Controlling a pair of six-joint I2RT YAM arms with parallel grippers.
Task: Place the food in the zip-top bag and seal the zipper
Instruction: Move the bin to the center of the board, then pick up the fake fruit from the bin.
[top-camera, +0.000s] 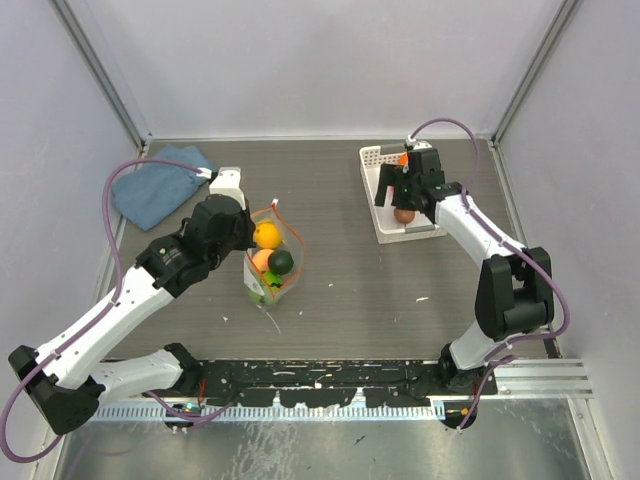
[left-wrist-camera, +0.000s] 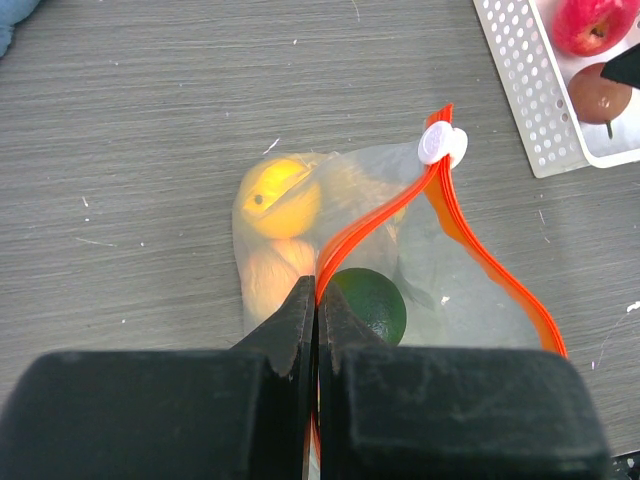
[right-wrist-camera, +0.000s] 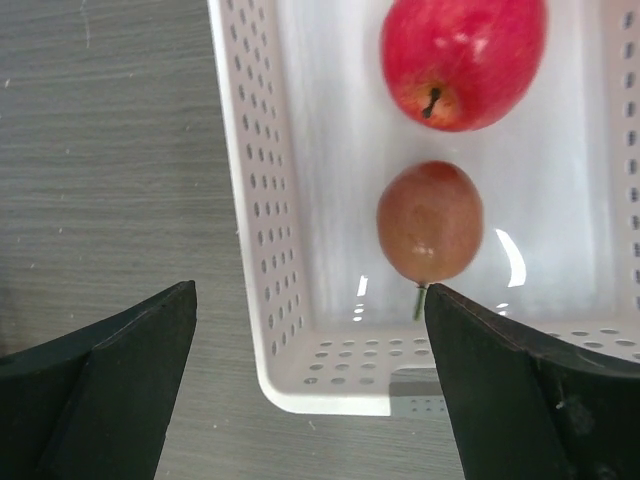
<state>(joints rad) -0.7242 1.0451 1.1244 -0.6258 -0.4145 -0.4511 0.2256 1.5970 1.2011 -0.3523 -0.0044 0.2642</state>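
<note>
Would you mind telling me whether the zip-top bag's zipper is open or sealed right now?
Open. The two strips of the zipper diverge from the white slider, and the left tool pinches one strip.

A blue cloth (top-camera: 158, 188), seemingly folded, lies upper left on the grey table (top-camera: 340, 290); a white perforated basket (top-camera: 371, 172) sits upper right.
</note>
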